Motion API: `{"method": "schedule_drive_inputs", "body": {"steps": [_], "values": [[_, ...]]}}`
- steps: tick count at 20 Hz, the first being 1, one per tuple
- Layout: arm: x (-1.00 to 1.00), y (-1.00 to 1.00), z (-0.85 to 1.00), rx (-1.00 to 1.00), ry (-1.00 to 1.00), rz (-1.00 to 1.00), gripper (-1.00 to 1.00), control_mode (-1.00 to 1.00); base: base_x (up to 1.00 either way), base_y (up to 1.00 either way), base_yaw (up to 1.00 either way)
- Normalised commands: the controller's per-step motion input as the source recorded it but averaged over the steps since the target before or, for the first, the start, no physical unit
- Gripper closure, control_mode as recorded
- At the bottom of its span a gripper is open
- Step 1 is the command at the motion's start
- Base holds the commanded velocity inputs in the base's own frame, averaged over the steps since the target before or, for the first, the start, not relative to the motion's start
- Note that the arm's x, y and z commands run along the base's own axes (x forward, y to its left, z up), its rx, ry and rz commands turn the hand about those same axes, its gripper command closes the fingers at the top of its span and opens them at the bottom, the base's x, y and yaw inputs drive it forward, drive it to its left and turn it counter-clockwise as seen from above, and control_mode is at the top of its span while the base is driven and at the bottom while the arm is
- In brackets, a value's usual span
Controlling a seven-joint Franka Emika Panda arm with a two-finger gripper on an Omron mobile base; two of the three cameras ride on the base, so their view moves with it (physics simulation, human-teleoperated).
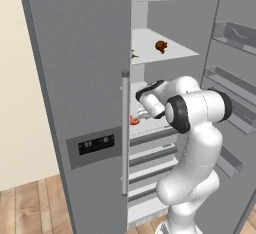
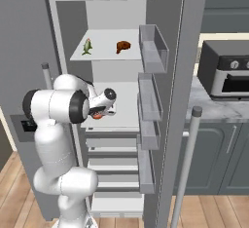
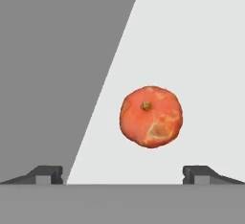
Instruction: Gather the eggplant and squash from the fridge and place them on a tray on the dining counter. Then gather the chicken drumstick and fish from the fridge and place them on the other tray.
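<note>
Here the big grey fridge [image 2: 170, 76] stands open, smooth and flat, with a long round handle [image 1: 124, 133] on its shut door. Inside are flat white shelves [image 2: 104, 49]. The shiny white arm [image 2: 56, 124], made of fat round parts, reaches onto the middle shelf. On the top shelf lie a brown, lumpy chicken drumstick [image 2: 123, 46] and a small green fish [image 2: 87, 46], well above the claw. The claw [image 3: 122, 175] is spread wide and holds nothing. Just ahead of it, between its two dark tips, sits a round, bumpy orange-red squash [image 3: 150, 117] on the white shelf, not touching them.
</note>
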Motion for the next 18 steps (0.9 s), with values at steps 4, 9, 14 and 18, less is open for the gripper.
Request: {"method": "schedule_drive_inputs", "body": {"steps": [4, 9, 14, 18], "values": [[0.64, 0.18, -0.31, 0.0, 0.01, 0.0, -1.0, -1.0, 0.0, 0.0, 0.0], [0.53, 0.12, -0.24, 0.0, 0.04, 0.0, -1.0, -1.0, 0.0, 0.0, 0.0], [0.38, 0.02, -0.31, 0.0, 0.07, 0.0, -1.0, -1.0, 0.0, 0.0, 0.0], [0.19, 0.0, -0.26, 0.0, 0.05, 0.0, -1.0, -1.0, 0.0, 0.0, 0.0]]}}
